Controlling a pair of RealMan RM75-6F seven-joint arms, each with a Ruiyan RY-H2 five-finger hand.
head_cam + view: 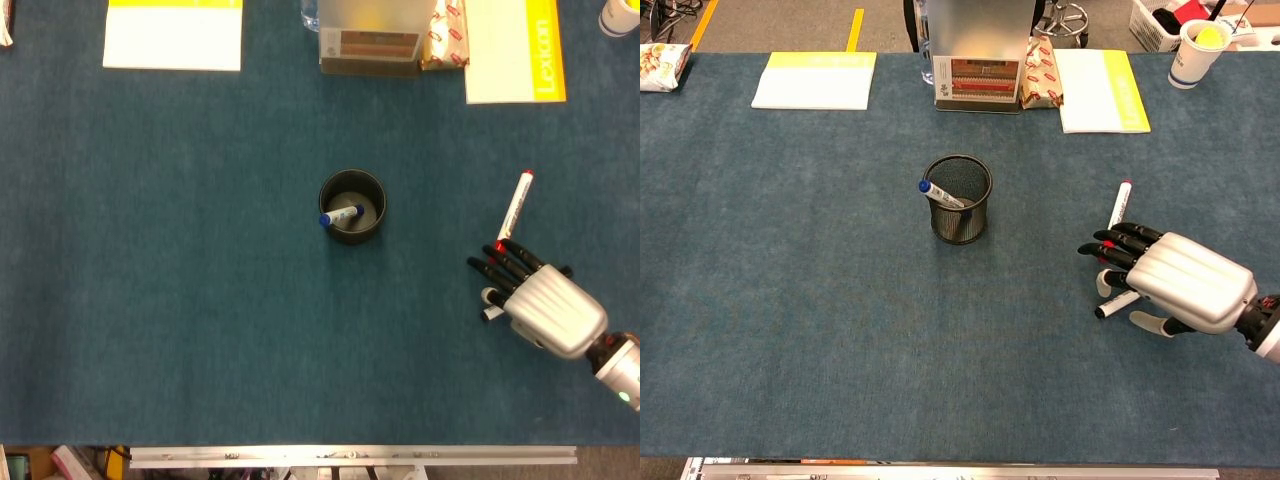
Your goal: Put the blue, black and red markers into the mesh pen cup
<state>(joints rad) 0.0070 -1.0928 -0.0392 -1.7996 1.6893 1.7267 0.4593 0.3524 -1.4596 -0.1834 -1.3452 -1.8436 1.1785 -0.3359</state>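
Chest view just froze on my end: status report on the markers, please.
Right hand over black marker, grip unclear; left hand unseen. Blue marker in black mesh pen cup. Red marker on blue felt table. Path unobstructed.

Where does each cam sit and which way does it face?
Head view: high above, looking almost straight down at the table; shows the right robot hand over the markers.
Chest view: lower, tilted forward across the table to the floor beyond; same right robot hand.
Shared: mesh pen cup holding the blue marker.
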